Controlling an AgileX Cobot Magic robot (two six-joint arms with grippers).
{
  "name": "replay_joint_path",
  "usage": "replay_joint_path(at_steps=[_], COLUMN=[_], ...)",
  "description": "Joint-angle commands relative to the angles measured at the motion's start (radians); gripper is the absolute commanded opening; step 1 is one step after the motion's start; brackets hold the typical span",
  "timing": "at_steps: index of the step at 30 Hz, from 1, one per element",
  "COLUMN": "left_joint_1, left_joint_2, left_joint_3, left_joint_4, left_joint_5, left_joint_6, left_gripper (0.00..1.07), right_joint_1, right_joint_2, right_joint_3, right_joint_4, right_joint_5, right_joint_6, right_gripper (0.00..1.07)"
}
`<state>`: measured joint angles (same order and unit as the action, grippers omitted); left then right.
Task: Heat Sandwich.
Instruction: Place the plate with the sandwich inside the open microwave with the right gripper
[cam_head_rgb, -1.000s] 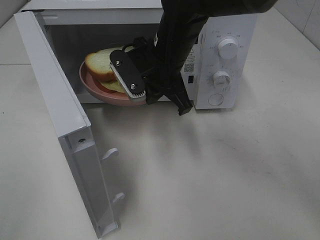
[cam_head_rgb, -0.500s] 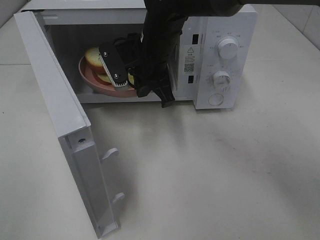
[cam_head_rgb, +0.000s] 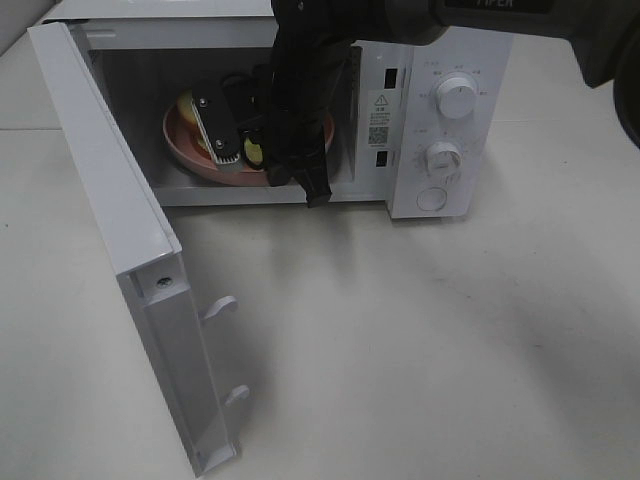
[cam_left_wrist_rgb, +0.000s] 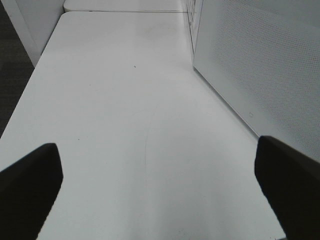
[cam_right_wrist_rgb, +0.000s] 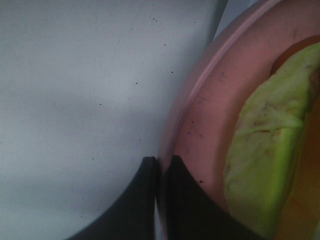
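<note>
The microwave (cam_head_rgb: 440, 120) stands with its door (cam_head_rgb: 110, 220) swung wide open. Inside its chamber lies the pink plate (cam_right_wrist_rgb: 210, 115), and the sandwich (cam_right_wrist_rgb: 265, 165) rests on this plate, mostly hidden behind the black arm; only some bread and green lettuce show. The right gripper (cam_right_wrist_rgb: 159, 170) reaches into the chamber and its jaws are pinched tight on the plate's rim. The left gripper (cam_left_wrist_rgb: 160, 190) hangs outside, beside the microwave's perforated wall, above the white table (cam_left_wrist_rgb: 125, 100), jaws spread fully and holding nothing.
</note>
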<state>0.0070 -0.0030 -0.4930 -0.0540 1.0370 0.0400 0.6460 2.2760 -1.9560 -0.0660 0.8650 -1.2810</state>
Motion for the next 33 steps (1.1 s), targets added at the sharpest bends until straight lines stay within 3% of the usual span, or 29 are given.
replay_joint_path(at_steps=[1,19,33], left_joint_1=[0.003,0.003,0.003], left_joint_2=[-0.031,-0.031,-0.031], left_joint_3=[0.002,0.002,0.002], left_joint_4=[-0.002,-0.002,-0.002], left_joint_5=[-0.001,-0.001,-0.001], left_joint_6=[-0.001,-0.001,-0.001], left_gripper=[1.04,1.04,1.04], right_joint_1=[-0.010,-0.022,-0.033], right_joint_2=[0.008,0.111,0.125], right_joint_3=[-0.026,-0.143,-0.149], right_joint_4=[-0.012,-0.002,-0.004], right_joint_5=[-0.021,-0.053,-0.058], right_joint_6=[0.008,0.024,0.056], right_gripper=[0.00,0.01,0.01])
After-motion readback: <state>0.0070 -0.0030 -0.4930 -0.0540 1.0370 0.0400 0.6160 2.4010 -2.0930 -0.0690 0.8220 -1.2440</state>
